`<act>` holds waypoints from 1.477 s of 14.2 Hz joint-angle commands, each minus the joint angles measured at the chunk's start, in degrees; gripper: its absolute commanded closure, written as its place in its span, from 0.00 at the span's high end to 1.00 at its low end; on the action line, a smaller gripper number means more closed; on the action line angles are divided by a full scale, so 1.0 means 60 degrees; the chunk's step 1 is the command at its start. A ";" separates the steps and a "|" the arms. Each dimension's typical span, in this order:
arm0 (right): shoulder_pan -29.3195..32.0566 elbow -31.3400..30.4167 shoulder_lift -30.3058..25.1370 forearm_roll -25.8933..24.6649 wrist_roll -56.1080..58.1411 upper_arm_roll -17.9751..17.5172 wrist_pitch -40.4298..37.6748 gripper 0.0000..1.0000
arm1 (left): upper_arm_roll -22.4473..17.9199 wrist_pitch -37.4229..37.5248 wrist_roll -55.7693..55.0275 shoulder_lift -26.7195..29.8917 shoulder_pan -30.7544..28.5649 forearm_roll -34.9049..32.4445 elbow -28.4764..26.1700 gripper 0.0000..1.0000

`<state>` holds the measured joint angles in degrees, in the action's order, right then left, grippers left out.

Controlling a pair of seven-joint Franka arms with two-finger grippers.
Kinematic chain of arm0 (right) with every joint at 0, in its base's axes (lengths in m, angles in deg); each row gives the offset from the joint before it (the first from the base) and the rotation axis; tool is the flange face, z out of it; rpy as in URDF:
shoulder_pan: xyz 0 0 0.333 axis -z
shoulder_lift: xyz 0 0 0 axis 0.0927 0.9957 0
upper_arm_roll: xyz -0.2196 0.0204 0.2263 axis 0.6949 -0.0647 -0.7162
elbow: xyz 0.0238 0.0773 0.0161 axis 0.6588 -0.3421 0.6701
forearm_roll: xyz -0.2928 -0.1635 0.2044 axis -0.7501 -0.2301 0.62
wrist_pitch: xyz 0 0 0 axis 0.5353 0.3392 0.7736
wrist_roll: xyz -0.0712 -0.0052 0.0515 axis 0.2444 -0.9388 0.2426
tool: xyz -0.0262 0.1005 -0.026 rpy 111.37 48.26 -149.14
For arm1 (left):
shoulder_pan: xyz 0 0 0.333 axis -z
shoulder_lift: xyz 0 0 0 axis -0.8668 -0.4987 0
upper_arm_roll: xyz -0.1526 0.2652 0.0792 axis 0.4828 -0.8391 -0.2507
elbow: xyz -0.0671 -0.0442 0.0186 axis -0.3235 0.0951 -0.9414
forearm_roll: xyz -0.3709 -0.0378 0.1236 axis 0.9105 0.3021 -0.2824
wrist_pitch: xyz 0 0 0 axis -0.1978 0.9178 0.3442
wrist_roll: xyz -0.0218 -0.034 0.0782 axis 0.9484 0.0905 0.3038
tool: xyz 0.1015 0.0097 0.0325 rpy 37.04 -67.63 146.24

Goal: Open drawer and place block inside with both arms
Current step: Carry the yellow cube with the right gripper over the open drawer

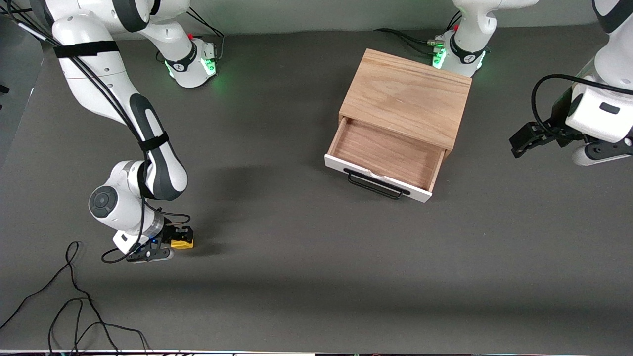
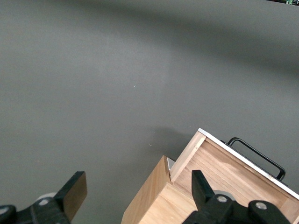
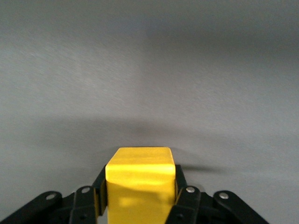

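Observation:
The yellow block (image 1: pixel 183 242) is held just above the table toward the right arm's end, near the front camera. My right gripper (image 1: pixel 179 236) is a little above the table and shut on the block; in the right wrist view both fingers press the block's (image 3: pixel 140 182) sides. The drawer (image 1: pixel 383 158) stands pulled out of the light oak box (image 1: pixel 408 96), its wooden inside bare and its black handle (image 1: pixel 376 184) facing the front camera. My left gripper (image 1: pixel 524 141) hangs open in the air beside the box at the left arm's end; its wrist view shows the drawer's corner (image 2: pixel 233 172) between its spread fingers (image 2: pixel 74 193).
Loose black cables (image 1: pixel 74 301) trail on the table near the front camera, close to the right gripper. The two green-lit arm bases (image 1: pixel 195 62) stand along the table's edge farthest from the front camera.

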<state>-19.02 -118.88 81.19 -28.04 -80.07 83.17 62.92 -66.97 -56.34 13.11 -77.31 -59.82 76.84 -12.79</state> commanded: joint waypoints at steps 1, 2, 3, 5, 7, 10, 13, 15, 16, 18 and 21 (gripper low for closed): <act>-0.0630 0.0691 -0.0456 0.0216 -0.1142 0.0133 -0.1485 0.17 | 0.0106 -0.0336 0.0324 0.0320 -0.0219 0.0022 -0.0305 1.00; -0.0864 0.1202 -0.0559 0.0173 -0.1757 0.0147 -0.2347 0.17 | 0.0106 -0.0366 0.0339 0.0320 -0.0219 0.0022 -0.0276 1.00; -0.1069 0.1903 -0.0589 0.0114 -0.2459 0.0147 -0.3298 0.17 | 0.0106 -0.0366 0.0339 0.0378 -0.0219 0.0022 -0.0261 1.00; -0.1625 0.3324 -0.0589 0.0099 -0.3952 0.0147 -0.5100 0.17 | 0.0106 -0.0351 0.0325 0.0525 -0.0219 0.0037 -0.0261 1.00; -0.2313 0.4600 -0.0589 0.0084 -0.5432 0.0147 -0.6465 0.17 | 0.0063 -0.0351 0.0354 0.0525 -0.0219 0.0052 -0.0261 1.00; -0.3193 0.5978 -0.0575 0.0216 -0.7600 0.0104 -0.7655 0.17 | -0.0170 -0.0366 0.1082 0.0496 -0.0234 0.0402 -0.0261 1.00; -0.4524 0.6889 -0.0429 0.0216 -0.9783 0.0030 -0.7689 0.17 | -0.0392 -0.0366 0.1598 0.0467 -0.0219 0.0477 -0.0261 1.00; -0.5461 0.7241 -0.0151 0.0202 -1.1175 0.0016 -0.6989 0.17 | -0.0392 -0.0308 0.1643 0.0438 -0.0234 0.0433 -0.0246 1.00; -0.5901 0.7242 -0.0019 0.0202 -1.1689 0.0030 -0.6462 0.17 | -0.0392 -0.0235 0.1614 0.0408 -0.0234 0.0447 -0.0203 1.00; -0.6692 0.7242 0.0390 0.0129 -1.2481 0.0030 -0.5568 0.17 | -0.0392 -0.0219 0.1599 0.0364 -0.0263 0.0477 -0.0158 1.00; -0.7282 0.7257 0.0918 0.0070 -1.3115 0.0045 -0.4729 0.17 | -0.0392 -0.0131 0.1554 0.0291 -0.0263 0.0462 -0.0158 1.00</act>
<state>-61.88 -78.64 83.53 -27.77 -156.79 82.44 33.35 -69.49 -57.61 21.70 -75.76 -60.92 78.99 -13.21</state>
